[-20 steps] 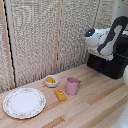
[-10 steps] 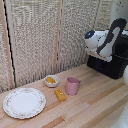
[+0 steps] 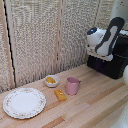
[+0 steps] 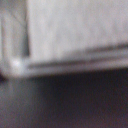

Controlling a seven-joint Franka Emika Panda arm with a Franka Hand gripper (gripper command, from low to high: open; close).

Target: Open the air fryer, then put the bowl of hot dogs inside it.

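Exterior view: black boxy fryer (image 3: 111, 62) at right, arm in front; tool state can't tell. White bowl (image 3: 51, 81) w/ yellow-orange hot dogs (image 3: 50, 79) on worktop (image 3: 95, 100).

even soft light outside; wrist view heavily blurred, dim below.

A pale wooden table (image 3: 95, 102) stands before woven beige folding screens (image 3: 40, 35)

Perhaps a mock kitchen: wooden table (image 3: 95, 102), air fryer (image 3: 114, 60), folding screen (image 3: 45, 35).
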